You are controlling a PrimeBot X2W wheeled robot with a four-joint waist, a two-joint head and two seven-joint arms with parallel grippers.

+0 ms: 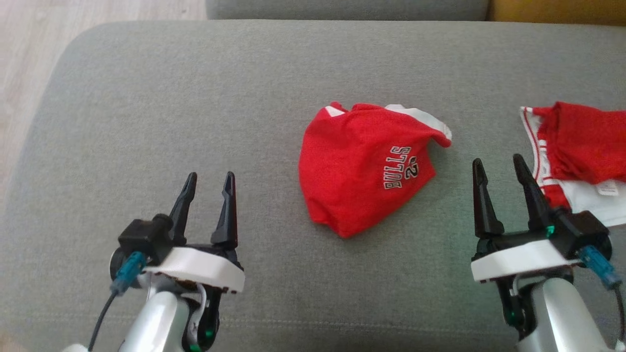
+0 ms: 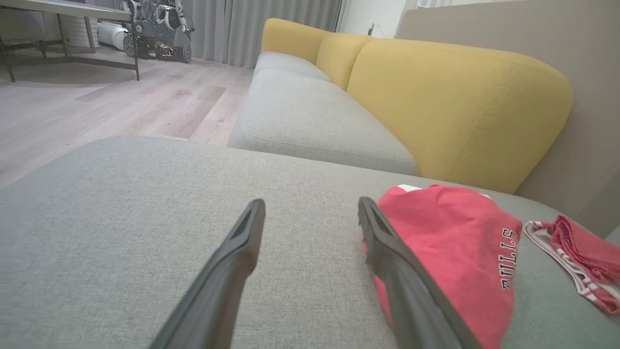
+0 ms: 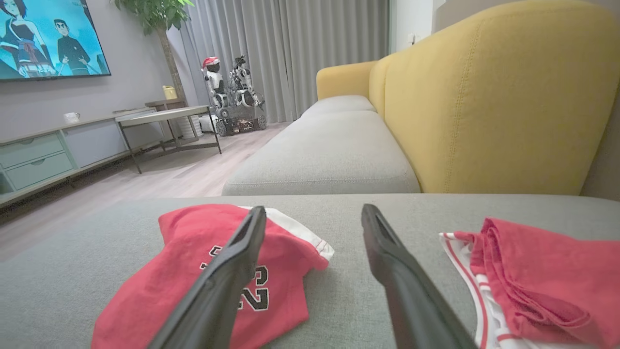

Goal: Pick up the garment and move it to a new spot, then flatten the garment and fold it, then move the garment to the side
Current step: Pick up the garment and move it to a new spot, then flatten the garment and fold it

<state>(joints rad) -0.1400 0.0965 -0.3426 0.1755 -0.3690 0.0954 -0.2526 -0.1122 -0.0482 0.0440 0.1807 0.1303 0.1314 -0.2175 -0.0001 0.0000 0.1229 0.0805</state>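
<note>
Red shirt (image 1: 364,171) with BULLS on it lies bunched up in the middle of the grey cushion (image 1: 171,98). My left pincer (image 1: 211,177) is at 9 o'clock from the shirt, wide open and holding nothing. My right pincer (image 1: 498,160) is at 3 o'clock from it, wide open and empty too. Another red and white cloth (image 1: 577,146) lies just past my right pincer.

A home living room, shown by a sofa (image 3: 484,97) with yellow backs and grey seats, a wall television (image 3: 48,39) playing a cartoon, a low drawer cabinet (image 3: 38,160), long grey curtains (image 3: 315,48), a leafy plant (image 3: 155,14) and pale wood flooring (image 3: 193,179).
</note>
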